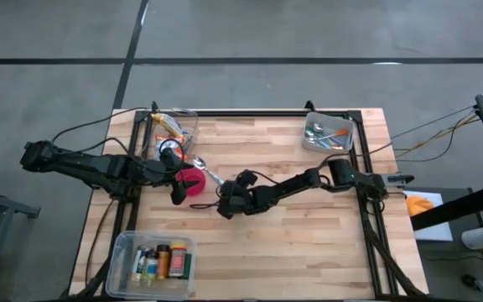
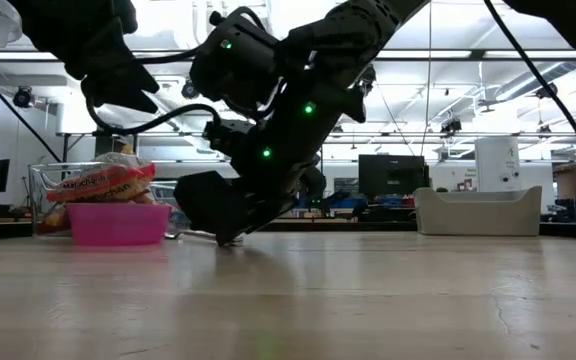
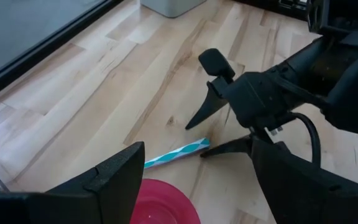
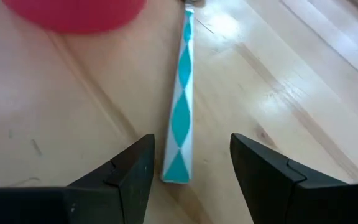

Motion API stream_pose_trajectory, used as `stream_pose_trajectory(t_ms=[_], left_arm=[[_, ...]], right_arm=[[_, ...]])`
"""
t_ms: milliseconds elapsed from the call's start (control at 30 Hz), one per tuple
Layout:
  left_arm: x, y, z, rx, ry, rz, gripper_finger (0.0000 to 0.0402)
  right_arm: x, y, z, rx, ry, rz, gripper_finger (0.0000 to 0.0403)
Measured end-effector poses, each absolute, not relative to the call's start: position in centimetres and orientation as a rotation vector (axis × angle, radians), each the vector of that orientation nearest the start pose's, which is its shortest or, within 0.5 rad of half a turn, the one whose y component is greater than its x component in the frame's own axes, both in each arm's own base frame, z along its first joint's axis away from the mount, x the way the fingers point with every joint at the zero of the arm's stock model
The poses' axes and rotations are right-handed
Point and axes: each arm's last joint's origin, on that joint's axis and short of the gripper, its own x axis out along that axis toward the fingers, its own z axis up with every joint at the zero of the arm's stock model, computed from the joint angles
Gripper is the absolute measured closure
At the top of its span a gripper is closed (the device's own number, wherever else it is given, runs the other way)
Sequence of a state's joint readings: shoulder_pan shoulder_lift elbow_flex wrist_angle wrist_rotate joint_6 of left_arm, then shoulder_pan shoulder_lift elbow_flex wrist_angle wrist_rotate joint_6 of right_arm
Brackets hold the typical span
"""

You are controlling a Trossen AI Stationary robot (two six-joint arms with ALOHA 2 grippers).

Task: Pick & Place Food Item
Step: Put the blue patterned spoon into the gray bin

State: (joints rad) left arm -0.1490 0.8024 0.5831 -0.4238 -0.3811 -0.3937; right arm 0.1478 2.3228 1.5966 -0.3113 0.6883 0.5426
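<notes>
A spoon with a teal-and-white handle (image 4: 180, 124) lies flat on the wooden table, its bowl end toward a pink bowl (image 1: 194, 181). My right gripper (image 4: 191, 171) is open and slants down low over the table, one finger on each side of the handle's free end (image 3: 201, 145) without touching it. My left gripper (image 3: 210, 186) hangs open above the pink bowl's near rim (image 3: 163, 202), holding nothing. Snack bags (image 2: 100, 182) lie in a clear container (image 1: 171, 127) at the far left corner.
A grey tray of cutlery (image 1: 327, 134) sits at the far right. A clear bin of small bottles (image 1: 154, 258) stands at the near left. The middle and near right of the table (image 1: 309, 243) are bare wood.
</notes>
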Motion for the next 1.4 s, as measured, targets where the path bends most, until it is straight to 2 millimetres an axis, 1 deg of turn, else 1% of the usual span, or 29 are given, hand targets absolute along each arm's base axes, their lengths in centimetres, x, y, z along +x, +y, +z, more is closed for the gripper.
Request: stream_pose_trajectory(t_ms=[67, 133, 300, 367, 433, 500, 567, 633, 767, 833, 1000, 1100, 1400], left_arm=[[16.4, -1.4, 24.2, -0.21, 0.567, 0.342, 0.0104], [16.4, -1.4, 24.2, -0.21, 0.568, 0.342, 0.0104], [16.4, -1.4, 24.2, -0.21, 0.568, 0.342, 0.0104], [16.4, -1.4, 24.2, -0.21, 0.567, 0.341, 0.0104], [16.4, -1.4, 24.2, -0.211, 0.566, 0.341, 0.0104], [16.4, -1.4, 24.2, -0.211, 0.566, 0.341, 0.0104], [16.4, -1.4, 24.2, -0.21, 0.566, 0.341, 0.0104], [16.4, -1.4, 24.2, -0.21, 0.567, 0.342, 0.0104], [16.4, -1.4, 24.2, -0.21, 0.567, 0.342, 0.0104], [16.4, -1.4, 24.2, -0.21, 0.567, 0.341, 0.0104], [16.4, -1.4, 24.2, -0.21, 0.567, 0.342, 0.0104], [16.4, -1.4, 24.2, -0.21, 0.567, 0.342, 0.0104], [16.4, -1.4, 24.2, -0.21, 0.567, 0.342, 0.0104]], right_arm=[[46.5, 5.0, 10.6, 0.066, 0.787, -0.727, 0.0196], [46.5, 4.9, 11.6, 0.078, 0.768, -0.726, 0.0196], [46.5, 4.8, 16.0, 0.139, 0.651, -0.711, 0.0196], [46.7, 4.5, 16.9, 0.138, 0.607, -0.696, 0.0196], [47.1, 4.0, 17.3, 0.121, 0.589, -0.666, 0.0196], [47.4, 3.2, 17.5, 0.147, 0.582, -0.627, 0.0196], [47.6, 2.2, 17.3, 0.188, 0.597, -0.593, 0.0196], [47.8, 1.3, 16.7, 0.22, 0.622, -0.564, 0.0196], [48.3, -0.3, 14.6, 0.263, 0.672, -0.494, 0.0196], [48.5, -0.7, 13.9, 0.293, 0.681, -0.456, 0.0196], [48.8, -1.0, 12.3, 0.306, 0.702, -0.445, 0.0196], [48.8, -1.1, 11.7, 0.305, 0.721, -0.447, 0.0196], [48.4, -1.6, 10.9, 0.324, 0.748, -0.453, 0.0199]])
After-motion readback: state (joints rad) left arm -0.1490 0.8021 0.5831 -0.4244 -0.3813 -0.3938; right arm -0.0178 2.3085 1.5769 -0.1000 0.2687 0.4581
